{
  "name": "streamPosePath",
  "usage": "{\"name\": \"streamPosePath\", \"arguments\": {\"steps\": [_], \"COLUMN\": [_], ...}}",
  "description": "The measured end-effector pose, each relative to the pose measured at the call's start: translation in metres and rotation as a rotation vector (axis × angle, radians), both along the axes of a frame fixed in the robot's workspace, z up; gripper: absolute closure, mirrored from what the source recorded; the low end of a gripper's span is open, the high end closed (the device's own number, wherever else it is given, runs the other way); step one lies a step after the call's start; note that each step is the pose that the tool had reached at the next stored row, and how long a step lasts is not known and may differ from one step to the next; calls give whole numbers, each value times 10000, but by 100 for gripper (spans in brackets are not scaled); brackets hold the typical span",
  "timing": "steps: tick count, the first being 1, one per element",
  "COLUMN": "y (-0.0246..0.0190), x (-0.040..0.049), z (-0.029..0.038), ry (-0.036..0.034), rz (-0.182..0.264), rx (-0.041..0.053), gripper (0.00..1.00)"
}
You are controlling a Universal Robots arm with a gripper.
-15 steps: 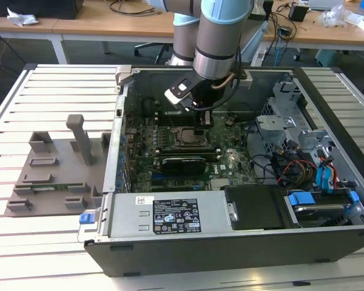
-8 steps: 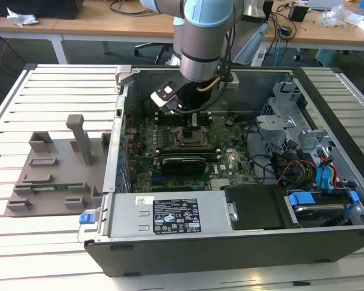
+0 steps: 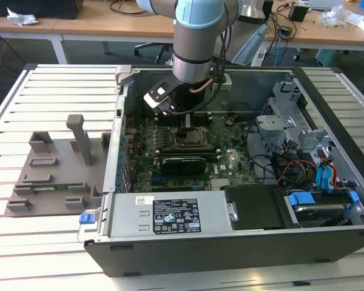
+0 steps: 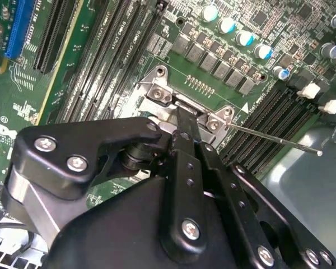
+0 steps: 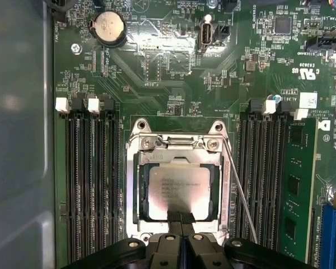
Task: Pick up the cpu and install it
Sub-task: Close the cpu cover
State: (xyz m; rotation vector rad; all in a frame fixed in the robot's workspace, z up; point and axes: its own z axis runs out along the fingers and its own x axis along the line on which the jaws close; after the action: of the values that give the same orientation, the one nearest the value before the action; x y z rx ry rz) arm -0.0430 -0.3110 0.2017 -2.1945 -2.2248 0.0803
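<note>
Silvery cpu (image 5: 179,190) is lying flat inside the socket frame (image 5: 132,185). End effector (image 5: 181,216) is sitting over the cpu's edge, its fingers closed against each other.

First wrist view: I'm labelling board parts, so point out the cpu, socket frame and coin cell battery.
cpu (image 5: 182,190), first wrist view, middle of its metal top.
socket frame (image 5: 131,185), first wrist view, a side rail.
coin cell battery (image 5: 107,26), first wrist view, centre of its face.
</note>
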Motion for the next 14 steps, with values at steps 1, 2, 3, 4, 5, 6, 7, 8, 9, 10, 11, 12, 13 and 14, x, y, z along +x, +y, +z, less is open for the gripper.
{"name": "streamPosePath", "arguments": {"steps": [1, 2, 3, 4, 5, 6, 7, 8, 9, 10, 11, 12, 13, 14], "y": [-1, 0, 3, 5, 5, 3, 2, 1, 2, 2, 2, 2, 1, 1], "x": [11, 25, 82, 121, 146, 167, 202, 213, 220, 224, 225, 225, 225, 225], "z": [3, 5, 14, 23, 30, 41, 74, 116, 151, 190, 241, 267, 282, 299], "ry": [8, 10, 9, 26, 42, 68, 101, 117, 125, 131, 133, 134, 134, 134], "rz": [-4, -7, 1, 2, 4, 4, 1, 1, 2, 1, -1, -1, 0, 0], "rx": [-1, -1, 13, 22, 23, 12, 9, 6, 6, 5, 6, 5, 4, 5], "gripper": [89, 89, 89, 89, 89, 89, 89, 89, 89, 89, 89, 89, 89, 89]}}
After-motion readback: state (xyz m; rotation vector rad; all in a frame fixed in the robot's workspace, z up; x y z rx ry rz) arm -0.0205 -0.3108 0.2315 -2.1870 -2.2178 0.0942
